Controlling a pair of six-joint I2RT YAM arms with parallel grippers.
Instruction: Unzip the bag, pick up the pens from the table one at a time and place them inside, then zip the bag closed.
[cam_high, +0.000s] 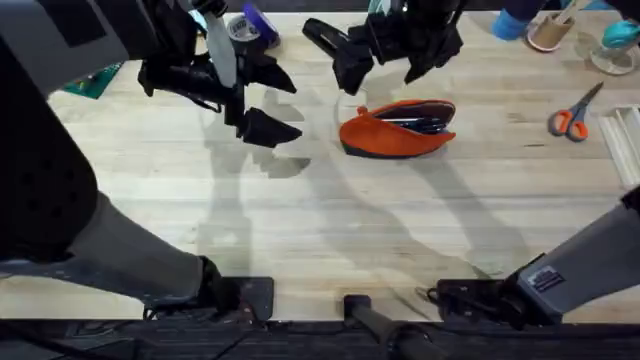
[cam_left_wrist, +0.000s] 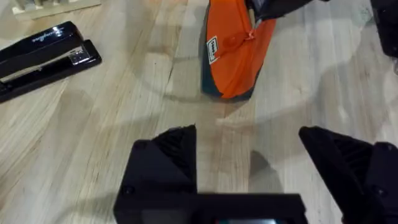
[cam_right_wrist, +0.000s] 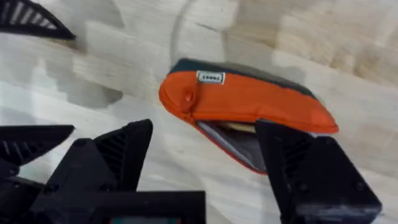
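Black fingers of the right gripper (cam_right_wrist: 202, 168) stand spread wide and empty, hovering well above the bag (cam_right_wrist: 249, 102), with one finger overlapping the open mouth in the right wrist view. Black fingers of the left gripper (cam_left_wrist: 249, 168) are likewise spread and hold nothing; this gripper hangs over bare table (cam_left_wrist: 93, 143) near the closed end of the bag.

Bag position: the bag (cam_high: 397, 127) lies on its side toward the far middle of the table (cam_high: 330, 230), zipper open, mouth gaping. Dark slim shapes, judged to be the pens (cam_high: 420, 124), lie inside the opening. No pen lies loose on the boards.

Remaining step, as judged: close the zipper.

Fault risks:
- Bag slides when the zipper tab is pulled, because nothing pins the fabric. Cause: left gripper not anchoring the closed end.
- Zipper jams on a pen tip protruding at the mouth.
- Fingers miss the small tab; it is visible at the closed end of the bag.
- Arms collide, as both work close together over the bag.

Nearby, well apart from the bag: stapler (cam_left_wrist: 43, 53), scissors (cam_high: 575, 115).
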